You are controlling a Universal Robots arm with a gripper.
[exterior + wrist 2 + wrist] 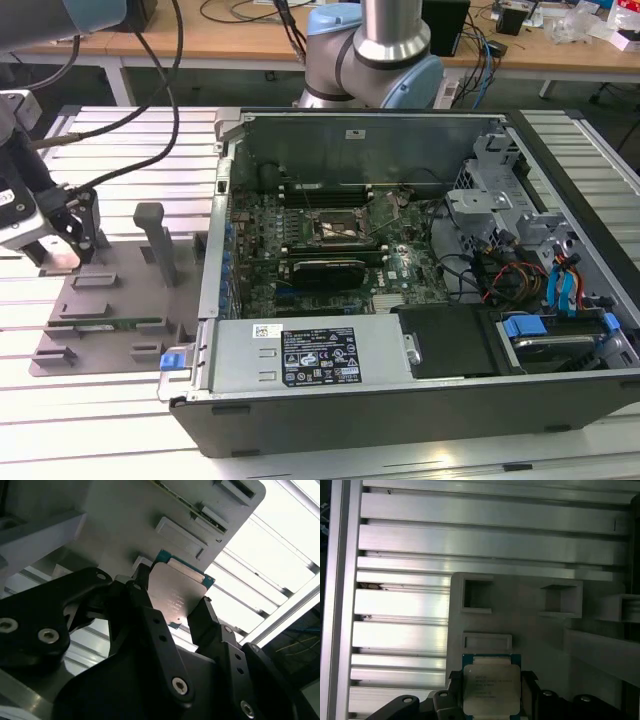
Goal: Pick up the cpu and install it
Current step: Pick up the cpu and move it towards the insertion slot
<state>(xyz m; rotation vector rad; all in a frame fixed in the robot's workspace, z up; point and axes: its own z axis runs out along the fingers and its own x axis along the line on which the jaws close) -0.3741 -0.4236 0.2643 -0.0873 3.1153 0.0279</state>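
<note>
1. Closest to the lens in the second wrist view: the black fingers (pixel 150 625) of the tool (pixel 175 597), one on each side of the cpu (pixel 177 592) and pressed against its edges. The tool is clamped on the cpu.
2. The first wrist view gives the cpu (pixel 491 687) flat-on: silvery lid, green board rim, the tool (pixel 491 680) pinching two opposite sides. It sits over the grey fixture plate (pixel 520 630). It's lifted clear of the plate.
3. That view also shows the plate's empty rectangular pockets (pixel 477 596) just past the cpu. The second wrist view shows them only at an angle.
4. The exterior view gives the layout: the tool (pixel 75 240) is over the fixture plate (pixel 110 300) at that view's left, well apart from the open computer case (pixel 400 420).
5. The black socket (pixel 335 228) sits mid-motherboard inside the case.
6. The worktop (pixel 100 430) is slatted aluminium, bright with glare. Wooden benches (pixel 250 40) with cables run along the back.
7. Also on the plate: a grey upright post (pixel 152 235), a green memory stick (pixel 120 322) and a blue clip (pixel 172 357).
8. The arm base (pixel 370 60) is behind the case, and black cables (pixel 160 110) hang over the plate.
</note>
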